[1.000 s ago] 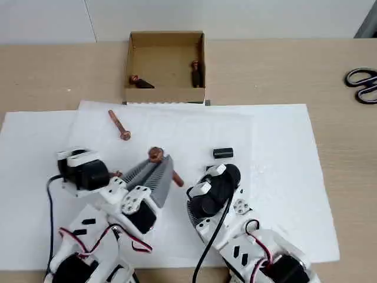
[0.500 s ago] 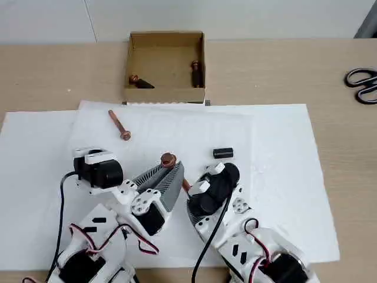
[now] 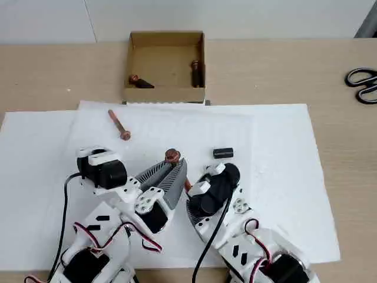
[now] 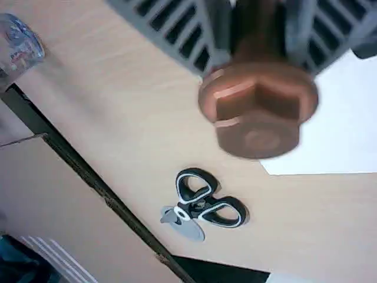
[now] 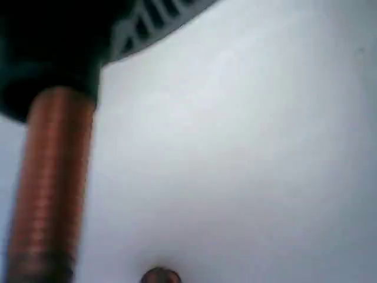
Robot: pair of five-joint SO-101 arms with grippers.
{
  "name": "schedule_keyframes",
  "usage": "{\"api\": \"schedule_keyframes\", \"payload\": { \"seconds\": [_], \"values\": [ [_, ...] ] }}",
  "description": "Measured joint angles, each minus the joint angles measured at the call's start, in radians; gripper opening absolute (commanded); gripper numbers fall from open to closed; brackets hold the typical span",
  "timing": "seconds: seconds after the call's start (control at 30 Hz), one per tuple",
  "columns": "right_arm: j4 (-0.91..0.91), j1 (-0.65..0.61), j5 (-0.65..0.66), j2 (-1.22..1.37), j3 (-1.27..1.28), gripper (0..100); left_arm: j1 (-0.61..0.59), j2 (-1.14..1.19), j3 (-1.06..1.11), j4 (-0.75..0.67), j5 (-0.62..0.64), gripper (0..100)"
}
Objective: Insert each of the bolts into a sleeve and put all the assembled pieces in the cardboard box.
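My left gripper (image 3: pixel 175 162) is shut on a copper bolt (image 3: pixel 171 155), its hex head (image 4: pixel 258 109) sticking out past the grey ribbed fingers (image 4: pixel 159 23). The bolt's shaft (image 3: pixel 187 184) slants down to my right gripper (image 3: pixel 199 187), which seems shut on a black sleeve (image 5: pixel 53 59); the threaded shaft (image 5: pixel 53 177) comes out of that sleeve. A second bolt (image 3: pixel 118 124) lies loose on the paper and a loose black sleeve (image 3: pixel 222 153) lies just beyond the right gripper. The cardboard box (image 3: pixel 166 93) at the back holds two assembled pieces (image 3: pixel 140 82) (image 3: pixel 196 73).
White paper (image 3: pixel 277 177) covers the near half of the wooden table. Black-handled scissors (image 3: pixel 363 84) lie at the far right edge, also seen past the bolt head as scissors (image 4: pixel 203 205). The box stands just beyond the paper's far edge.
My left arm has swung right with the bolt, carrying its head closer to the right gripper. The right arm has barely moved.
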Motion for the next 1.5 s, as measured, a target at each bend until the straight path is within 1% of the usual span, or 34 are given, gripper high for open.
{"api": "schedule_keyframes", "payload": {
  "seconds": [0.47, 0.67, 0.73, 1.27, 1.5],
  "values": [
    [-0.008, -0.002, 0.0, 0.0, 0.009, 0.3, 0.0, 0.002, 0.003, 0.0, 0.0, 1],
    [-0.008, -0.002, 0.0, -0.002, 0.009, 0.3, -0.002, 0.002, 0.005, -0.048, -0.035, 1],
    [-0.011, -0.002, 0.0, -0.002, 0.009, 0.3, -0.021, 0.002, 0.005, -0.058, -0.043, 1],
    [-0.009, 0.0, 0.0, 0.0, 0.011, 0.3, -0.026, 0.002, 0.064, -0.064, -0.046, 1],
    [-0.011, 0.002, 0.0, -0.002, 0.009, 0.3, 0.043, 0.003, 0.068, -0.066, -0.018, 1]
  ]
}}
